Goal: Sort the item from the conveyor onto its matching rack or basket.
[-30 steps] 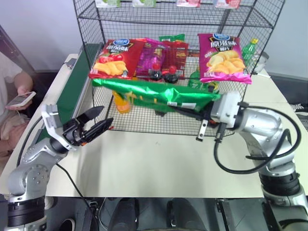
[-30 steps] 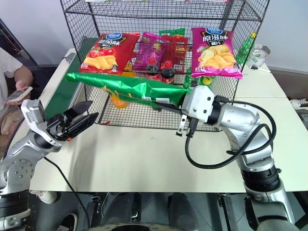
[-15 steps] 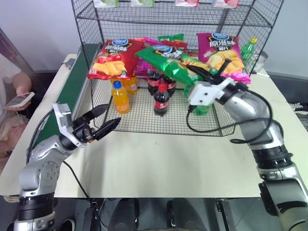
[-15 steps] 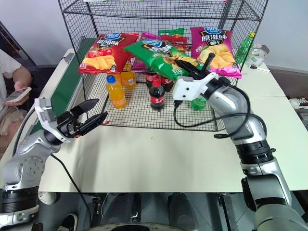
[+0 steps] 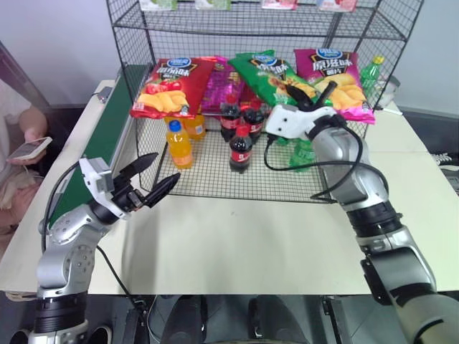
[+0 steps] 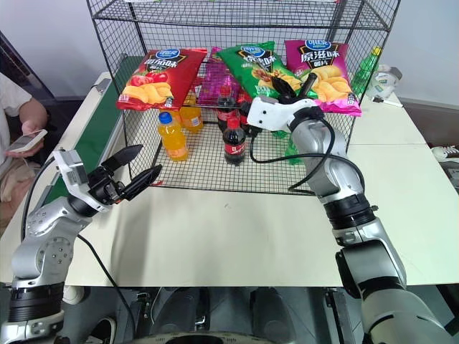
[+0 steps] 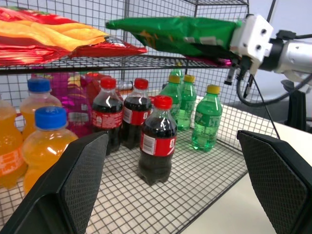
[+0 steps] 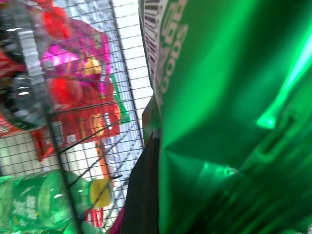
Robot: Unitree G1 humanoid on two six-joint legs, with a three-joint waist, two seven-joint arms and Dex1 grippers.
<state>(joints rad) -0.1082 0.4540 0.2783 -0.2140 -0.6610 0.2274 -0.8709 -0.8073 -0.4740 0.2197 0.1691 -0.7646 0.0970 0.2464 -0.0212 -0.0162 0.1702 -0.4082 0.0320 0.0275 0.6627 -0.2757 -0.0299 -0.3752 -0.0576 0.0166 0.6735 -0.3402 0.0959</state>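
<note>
the green bag [image 5: 269, 72] lies tilted over the rack's [image 5: 143, 54] middle tier, between the red bag [image 5: 168, 86] and the magenta bag [image 5: 333, 80], with its logo end toward the back. the right hand [image 5: 310, 97] is clamped on the bag's near end, its black fingers pinched tight on the foil; in the right wrist view the green foil [image 8: 229, 122] sits right against the camera. from the left wrist view the bag [image 7: 175, 34] appears raised a little above the wire tier, so i cannot tell whether it rests on the shelf.

behind the bottles on the tier below stands a smaller purple packet [image 5: 226, 89], partly covered by the green bag. on the tier below stand cola bottles [image 5: 240, 147], orange drink bottles [image 5: 179, 142] and green bottles [image 7: 207, 124], all upright.

the left hand [image 5: 154, 185] hovers over the bench [image 5: 237, 244] just in front of the rack's near left corner, its two fingers spread wide with nothing between them, pointing toward the bottles.

the conveyor [image 5: 100, 147] runs along the left side of the rack, its green belt bare where it shows. beyond it at the left edge a person's hand holds a phone [image 5: 30, 148].
</note>
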